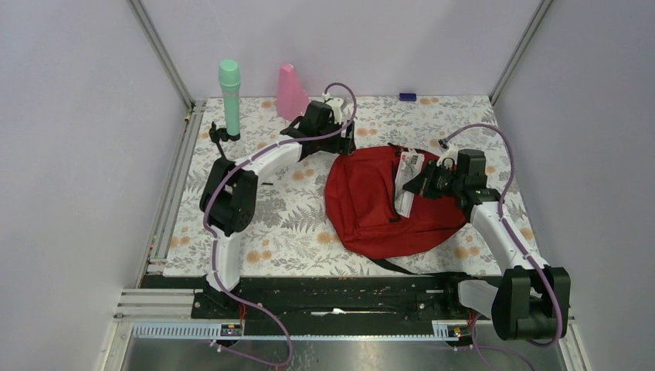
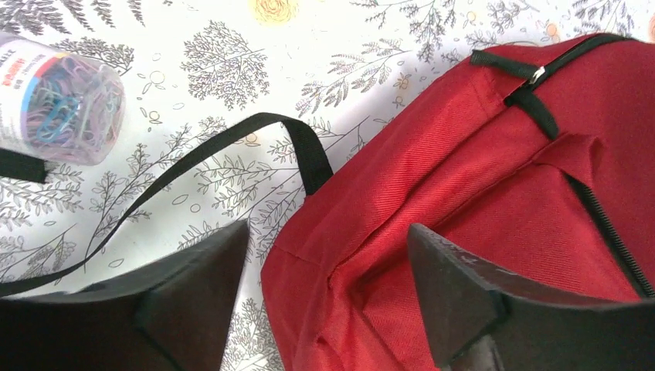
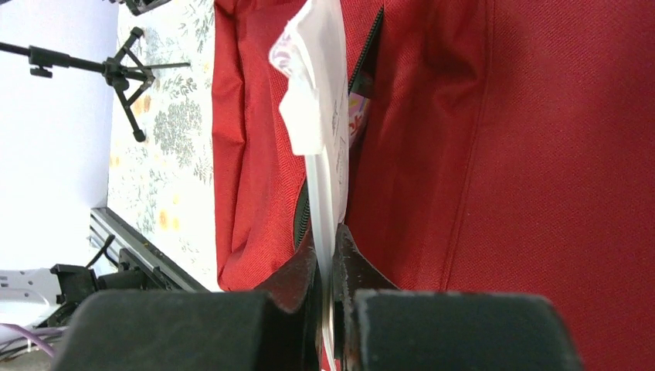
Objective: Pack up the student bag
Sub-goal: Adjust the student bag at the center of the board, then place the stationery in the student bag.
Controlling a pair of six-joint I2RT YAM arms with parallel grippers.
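Remote op, my view: the big red soft fabric backpack (image 1: 386,205) w/ black straps lies flat on the fern-and-flower-print table cover (image 1: 293,224), right of ctr, btwn both arms. My right gripper (image 3: 330,255) is pressed together on a flat clear plastic packet (image 3: 320,116), held edge-on beside the bag's black zip line. In the top view the packet lies across the bag's upper right. My left gripper (image 2: 328,247) has its jaws spread w/ nothing pinched, hovering over the bag's far-left corner near a loose black strap (image 2: 232,139). A clear round tub of coloured paper clips (image 2: 62,104) sits close by. A mint-green cylinder bottle (image 1: 229,97) & a pink tapered bottle (image 1: 291,93) stand at the back.
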